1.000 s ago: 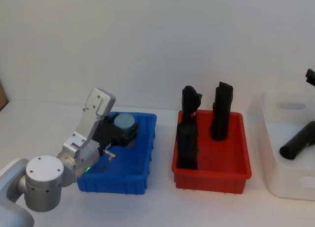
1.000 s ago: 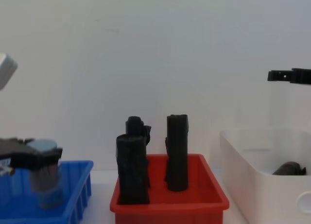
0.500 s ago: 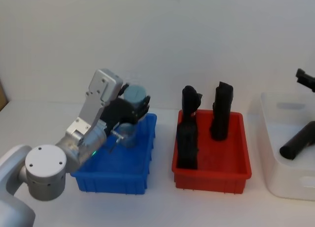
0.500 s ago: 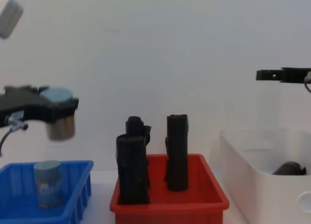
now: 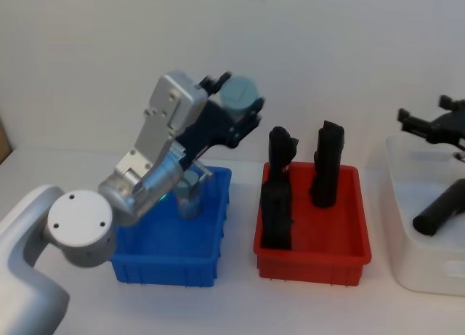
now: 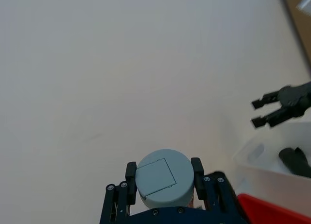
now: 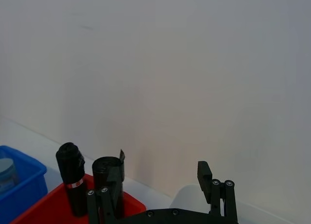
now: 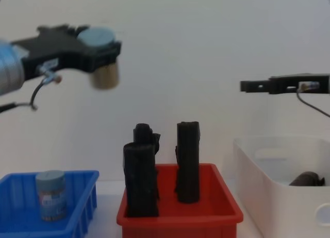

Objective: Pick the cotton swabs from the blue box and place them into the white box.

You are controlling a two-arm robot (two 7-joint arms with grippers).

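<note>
My left gripper [image 5: 238,115] is shut on a cotton swabs tub [image 5: 238,95] with a grey-blue lid and holds it high in the air, above the right end of the blue box [image 5: 167,266]. The chest view has this tub [image 8: 102,60] up left, and the left wrist view has its lid [image 6: 163,185] between the fingers. A second tub [image 5: 190,195] stands upright inside the blue box [image 8: 85,196]. At the far right is the white box [image 5: 410,266], and my right gripper [image 5: 423,113] hovers open over its back edge.
A red bin [image 5: 312,251] with three upright black rolls [image 5: 324,164] sits between the blue box and the white box. One black roll [image 5: 439,208] lies inside the white box. A plain wall closes off the back.
The left gripper has lifted the tub out of the blue box, rising and swinging right. The right gripper has shifted left above the white box.
</note>
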